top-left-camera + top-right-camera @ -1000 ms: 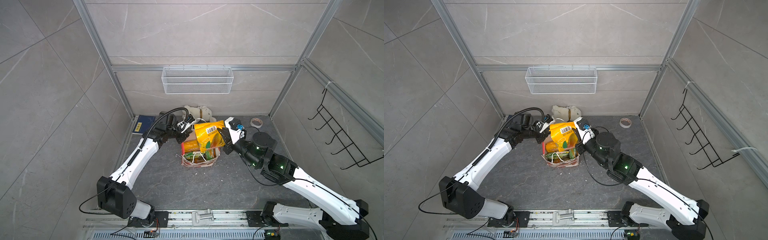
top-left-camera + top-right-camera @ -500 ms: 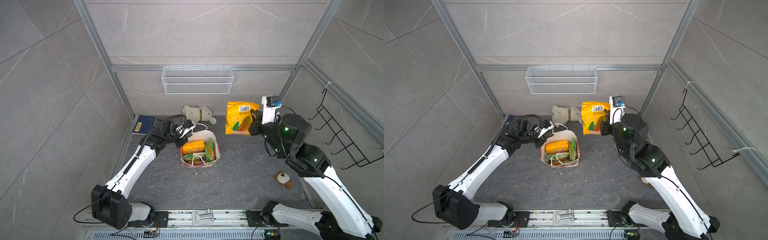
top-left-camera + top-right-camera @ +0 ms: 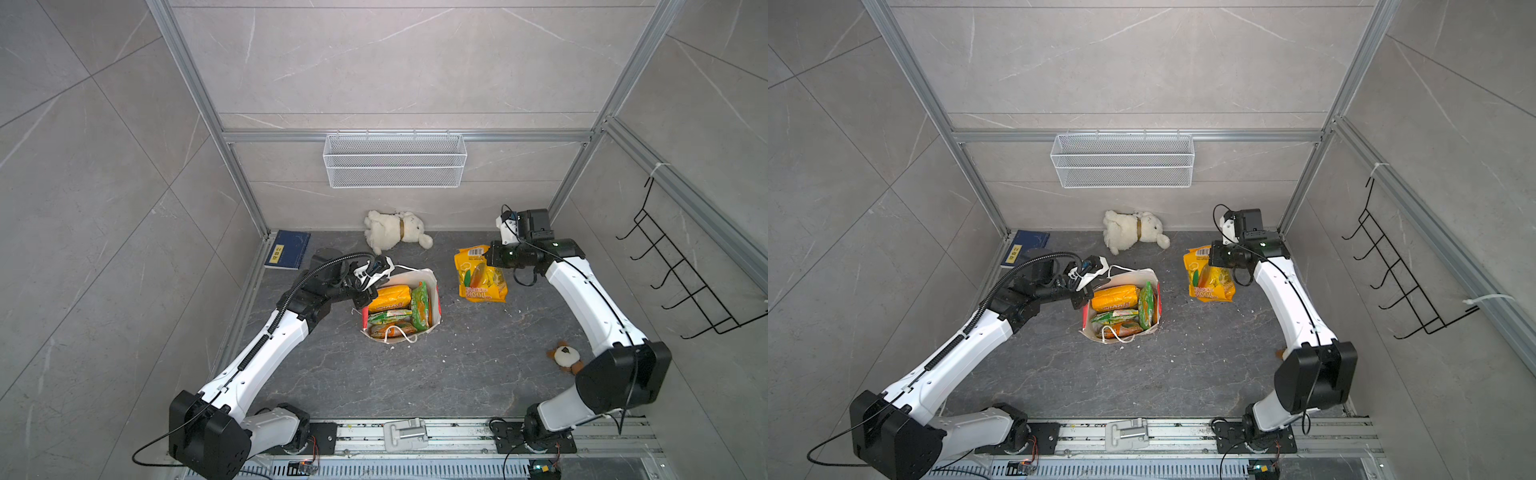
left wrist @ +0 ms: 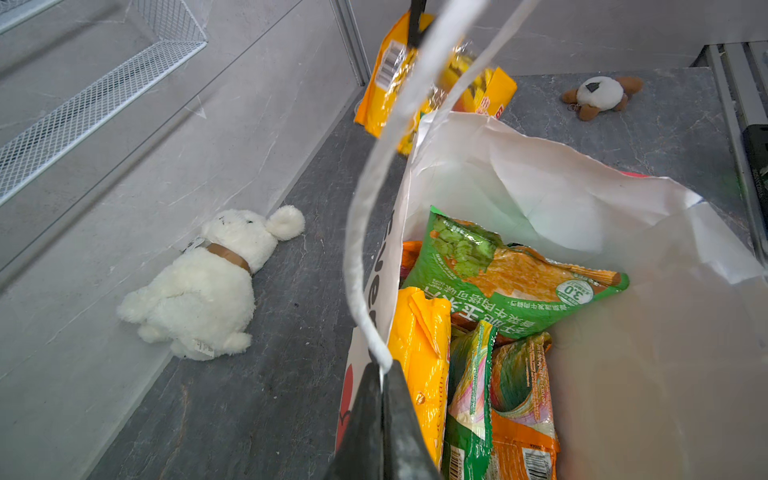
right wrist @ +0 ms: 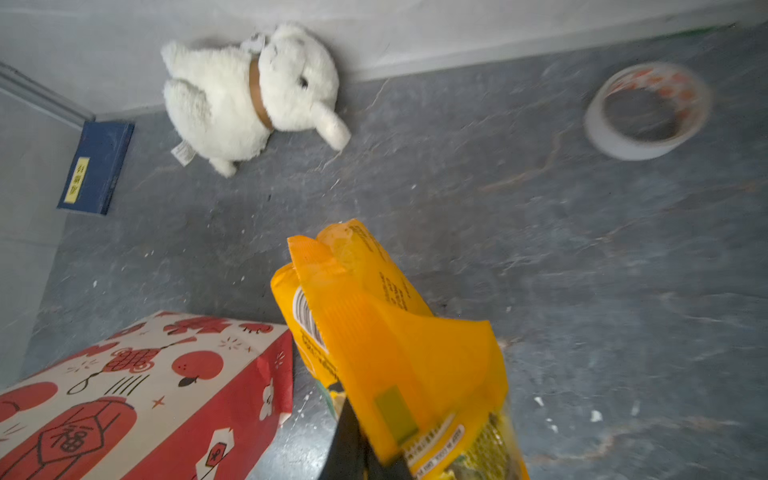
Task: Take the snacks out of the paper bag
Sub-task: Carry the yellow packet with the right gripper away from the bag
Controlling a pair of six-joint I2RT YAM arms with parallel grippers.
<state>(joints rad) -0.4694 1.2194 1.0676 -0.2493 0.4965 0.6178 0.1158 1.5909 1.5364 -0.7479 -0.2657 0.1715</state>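
Yellow-orange foil snack packet (image 3: 480, 278), clamped in the right end effector (image 3: 491, 254), has swung out of the white-and-red paper bag (image 3: 435, 291) toward the grey surface (image 3: 415, 374); left end effector (image 4: 381, 374) pinches its cord handle (image 4: 356, 266); other packets (image 3: 388, 297) remain inside.

Bright, diffuse light, faint shadows. Both top views sharp, edges splayed. Right wrist view motion-smeared, notably the white tape ring (image 5: 648, 112). Crinkly yellow foil packet (image 3: 480, 274), near six o'clock, glints.

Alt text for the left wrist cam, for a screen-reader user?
The left claw is shut on the white cord handle of an open white paper bag holding green and yellow-orange foil snack packets. A white plush toy lies on the grey floor by the wall; a yellow foil packet is beyond the bag.
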